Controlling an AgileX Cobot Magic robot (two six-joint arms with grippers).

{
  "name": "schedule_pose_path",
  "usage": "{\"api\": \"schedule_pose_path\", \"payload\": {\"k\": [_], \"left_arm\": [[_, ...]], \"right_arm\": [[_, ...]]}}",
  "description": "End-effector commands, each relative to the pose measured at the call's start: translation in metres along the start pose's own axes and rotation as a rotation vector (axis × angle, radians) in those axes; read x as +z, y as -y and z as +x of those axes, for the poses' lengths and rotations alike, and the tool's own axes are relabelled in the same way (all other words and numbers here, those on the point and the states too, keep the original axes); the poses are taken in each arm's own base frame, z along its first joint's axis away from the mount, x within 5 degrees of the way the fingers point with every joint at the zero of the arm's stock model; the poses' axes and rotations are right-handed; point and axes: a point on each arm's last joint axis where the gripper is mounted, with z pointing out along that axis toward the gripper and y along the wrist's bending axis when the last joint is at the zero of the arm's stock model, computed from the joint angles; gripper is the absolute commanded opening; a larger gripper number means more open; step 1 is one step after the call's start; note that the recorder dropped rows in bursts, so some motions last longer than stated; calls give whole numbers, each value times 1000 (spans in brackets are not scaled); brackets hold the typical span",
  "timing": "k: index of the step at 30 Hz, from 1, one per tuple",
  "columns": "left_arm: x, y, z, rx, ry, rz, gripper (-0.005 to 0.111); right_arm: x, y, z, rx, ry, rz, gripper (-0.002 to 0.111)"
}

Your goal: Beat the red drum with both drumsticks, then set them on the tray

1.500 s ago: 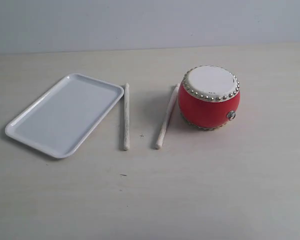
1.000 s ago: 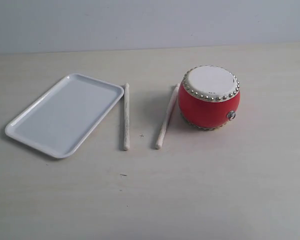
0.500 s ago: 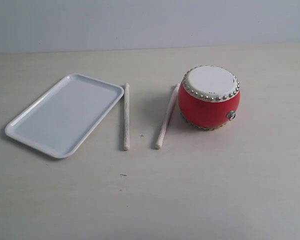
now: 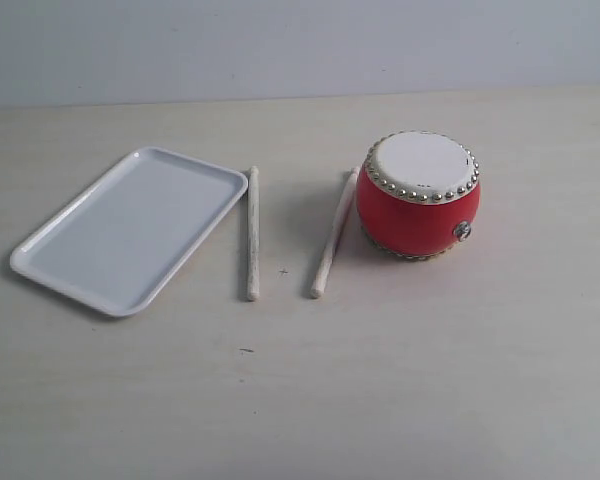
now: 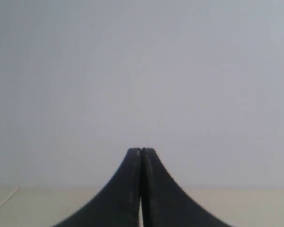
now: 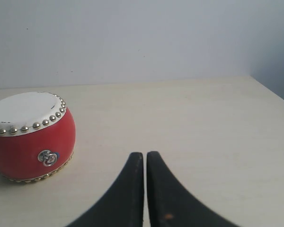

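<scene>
The red drum (image 4: 419, 198) stands upright right of the table's middle, white head up; the right wrist view shows the red drum (image 6: 31, 137) too. Two pale drumsticks lie on the table: one drumstick (image 4: 252, 233) runs along the long edge of the white tray (image 4: 40, 240), the other drumstick (image 4: 334, 235) leans beside the drum. Neither arm appears in the exterior view. My left gripper (image 5: 141, 150) is shut and empty, facing a plain wall. My right gripper (image 6: 145, 154) is shut with nothing in it, well apart from the drum.
The tray holds nothing. The table's far edge (image 4: 300, 97) meets a grey wall. In the right wrist view the table's edge (image 6: 270, 92) drops off beyond the gripper.
</scene>
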Motion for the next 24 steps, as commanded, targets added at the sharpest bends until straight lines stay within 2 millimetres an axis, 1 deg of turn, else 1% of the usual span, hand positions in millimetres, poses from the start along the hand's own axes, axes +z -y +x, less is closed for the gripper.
{"api": "schedule_pose_path", "payload": {"k": [1, 3, 6, 13, 15, 17, 21, 24], "left_arm": [[-2, -1, -17, -64, 194, -3, 0], [-3, -1, -20, -118, 231, 2, 0], [-3, -1, -20, -292, 230, 22, 0], [-3, -5, -18, -513, 224, 3, 0], [-3, -7, -27, -534, 252, -8, 0], [-2, -8, -39, -524, 276, -15, 0], [4, -9, -64, -365, 297, -34, 0], [14, -9, -83, -309, 293, -43, 0]], "right_arm": [[1, 0, 1, 1, -2, -2, 3], [1, 0, 1, 1, -2, -2, 3], [1, 0, 1, 1, -2, -2, 3], [1, 0, 1, 1, -2, -2, 3], [1, 0, 1, 1, -2, -2, 3], [1, 0, 1, 1, -2, -2, 3], [1, 0, 1, 1, -2, -2, 3], [1, 0, 1, 1, -2, -2, 3]]}}
